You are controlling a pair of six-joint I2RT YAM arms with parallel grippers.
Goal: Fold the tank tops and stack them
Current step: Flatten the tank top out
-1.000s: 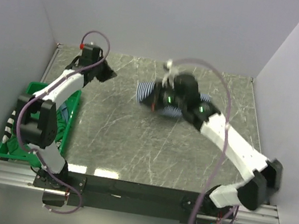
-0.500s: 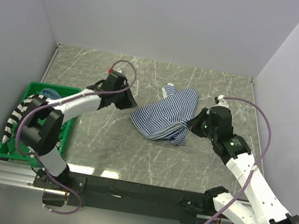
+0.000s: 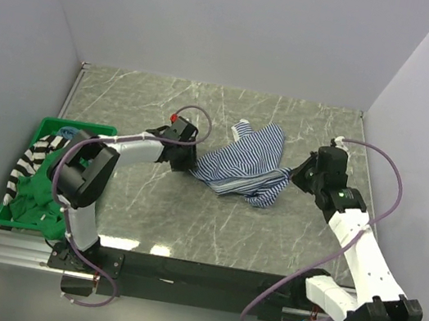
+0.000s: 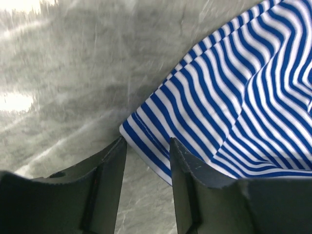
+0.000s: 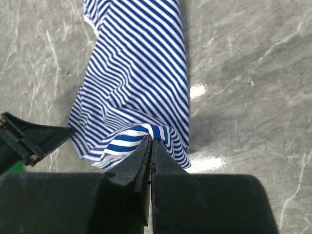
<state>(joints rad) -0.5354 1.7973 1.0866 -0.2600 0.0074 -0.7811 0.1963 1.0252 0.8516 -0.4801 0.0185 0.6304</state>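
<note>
Thin navy-and-white striped cloth tank top (image 3: 243, 165), rumpled and half spread on a grey-green marbled table (image 3: 188, 214), centre of the top view, slightly right of the middle. One strap end pointing toward the upper centre of the frame, body bunched toward the lower right.

Left fingers (image 3: 187, 164) low at the garment's left edge, reaching in from the left of the top view. In the left wrist view, two dark fingers (image 4: 183, 163) along the bottom of the frame, parted with a moderate gap. Hemmed corner of the striped cloth (image 4: 234, 87) lying on the table in that gap, its edge running under the right-hand finger; nothing pinched.

Right fingers (image 3: 295, 177) at the garment's right edge, right of centre in the top view. In the right wrist view, fingers (image 5: 150, 146) pressed together at the lower centre of the frame, nipping a raised fold of the striped cloth (image 5: 141, 73) at their tips. Rest of the cloth stretching away toward the upper centre.

Rigid green plastic bin (image 3: 79, 125) at the left edge of the table. Plain green cloth top (image 3: 38, 196) heaped inside; bold black-and-white striped cloth top (image 3: 27, 165) draped over the bin's left rim.
</note>
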